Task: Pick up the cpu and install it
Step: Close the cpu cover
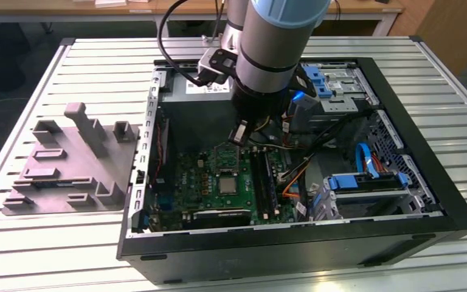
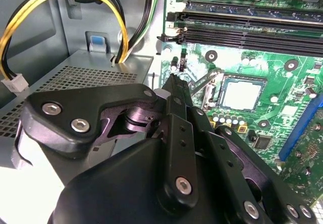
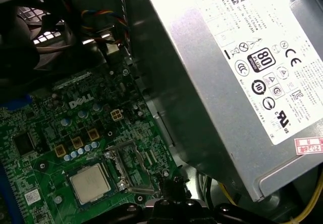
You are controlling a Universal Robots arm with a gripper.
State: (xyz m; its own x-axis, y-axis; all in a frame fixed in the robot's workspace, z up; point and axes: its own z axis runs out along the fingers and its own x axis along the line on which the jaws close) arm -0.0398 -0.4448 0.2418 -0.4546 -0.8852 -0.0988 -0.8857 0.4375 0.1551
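Hanging inside an open computer case (image 1: 452, 225) on a slatted metal table (image 1: 47, 55), above the green motherboard (image 1: 217, 185), with the gripper (image 1: 239, 135) pointing down near the board's far edge in the exterior view. Fingers pressed together with nothing between them, as seen in the second wrist view, where the gripper (image 2: 174, 80) narrows to a single closed tip just over the board.

Lying flat on the motherboard (image 2: 282, 108), apart from the gripper and below its tip: the cpu (image 2: 243, 94), silvery square top facing up, seated within its socket frame (image 2: 207, 90) in the second wrist view. Same cpu (image 3: 90, 183) seen in the first wrist view, beside the raised metal socket bracket (image 3: 128, 171), with the gripper (image 3: 174, 183) near that bracket and not touching the chip. In the exterior view, cpu (image 1: 228, 184) sitting closer to the camera than the gripper, roughly mid-board.

Standing close beside the arm: grey power supply box (image 3: 232, 72) with its white label. Resting on the table at the exterior view's left, outside the case: grey moulded fixture (image 1: 71, 164)
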